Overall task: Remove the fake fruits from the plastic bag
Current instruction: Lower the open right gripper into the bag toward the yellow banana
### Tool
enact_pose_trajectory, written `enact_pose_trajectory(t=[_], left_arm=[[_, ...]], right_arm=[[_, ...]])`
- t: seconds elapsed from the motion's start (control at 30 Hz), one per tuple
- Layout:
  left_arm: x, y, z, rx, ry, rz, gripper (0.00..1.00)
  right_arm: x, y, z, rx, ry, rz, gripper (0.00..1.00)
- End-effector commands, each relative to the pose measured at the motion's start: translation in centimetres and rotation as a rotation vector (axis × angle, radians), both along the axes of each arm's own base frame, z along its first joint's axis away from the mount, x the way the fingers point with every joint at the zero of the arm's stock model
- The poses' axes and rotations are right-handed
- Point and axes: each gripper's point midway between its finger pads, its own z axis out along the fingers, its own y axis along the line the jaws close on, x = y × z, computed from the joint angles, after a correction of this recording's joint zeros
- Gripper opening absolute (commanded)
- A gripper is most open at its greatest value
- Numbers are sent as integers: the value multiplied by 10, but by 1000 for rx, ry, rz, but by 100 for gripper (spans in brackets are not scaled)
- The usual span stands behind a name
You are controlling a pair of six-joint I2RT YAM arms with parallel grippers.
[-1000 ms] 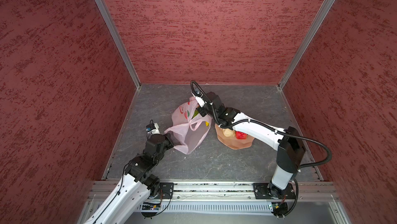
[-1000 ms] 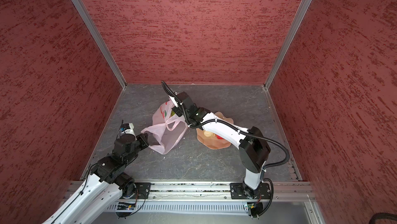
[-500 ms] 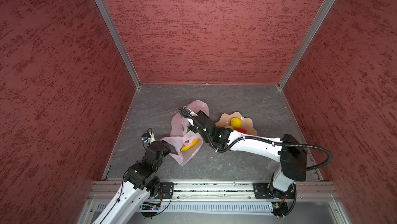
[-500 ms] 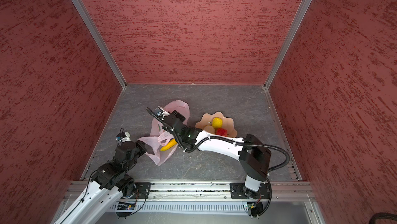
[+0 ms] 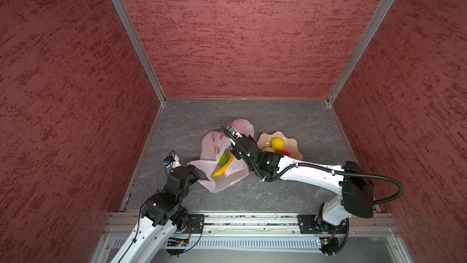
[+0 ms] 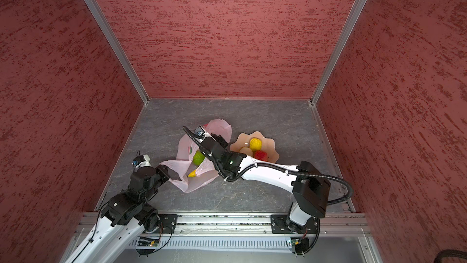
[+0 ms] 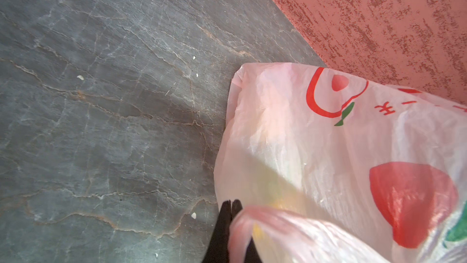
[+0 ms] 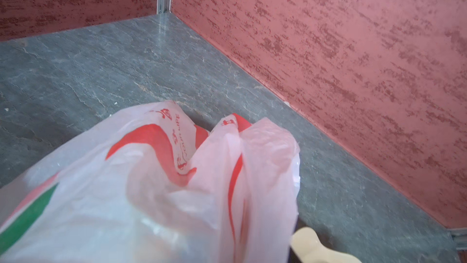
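Fruits (image 5: 277,143) are lying split in both top views: three in the bowl (image 5: 292,143) right of centre, banana (image 5: 222,169) and a green one (image 5: 223,159) in the bag (image 5: 211,145) at centre, just beside the right gripper (image 5: 234,151) — jaws hiding, opening impossible to tell. Left wrist view, lower middle: the left gripper (image 7: 230,205) is pinching the bag's edge, jaws closed. Right wrist view is showing the bag — no jaws.
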Motion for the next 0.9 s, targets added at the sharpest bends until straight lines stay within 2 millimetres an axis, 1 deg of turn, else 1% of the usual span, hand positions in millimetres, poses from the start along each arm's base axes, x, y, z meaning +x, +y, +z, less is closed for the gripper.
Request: enact_pose_trajectory(t=[0.0,0.1,0.17,0.2,0.23,0.3,0.37,0.43,0.5,0.57,0.63,0.7,0.8,0.87], left_arm=[[-4,-6,8,4,17,-49,7],[-6,-11,11,2,36,-82,7],[-6,-13,14,6,40,-94,7],[-6,-12,14,12,42,-97,7],[-6,-12,16,18,44,-96,7],[-6,-10,18,30,52,-94,7],[-7,-9,20,43,67,-91,7],[-7,-9,21,52,85,-93,6],[-6,-10,24,58,92,-99,6],[-6,-10,27,61,90,-100,6],[-7,-9,29,64,88,-100,6],[-8,-9,30,66,87,-102,6],[-9,-9,32,65,83,-105,6],[-10,-9,34,64,78,-108,6]], right_arm=[[-8,-21,-13,-1,99,-55,39],[-18,-35,-26,-4,174,-81,54],[-29,-41,-29,25,235,-80,64],[-34,-43,-28,46,259,-75,67],[-39,-45,-29,65,291,-73,69],[-51,-49,-23,113,339,-70,71],[-63,-53,-22,139,386,-80,73],[-74,-60,-21,158,438,-129,73],[-86,-65,-16,162,472,-165,73],[-100,-59,-5,177,499,-168,72],[-115,-43,11,192,524,-146,69],[-127,-26,22,180,544,-136,68],[-139,-5,43,151,521,-158,67],[-146,12,60,170,495,-141,66]])
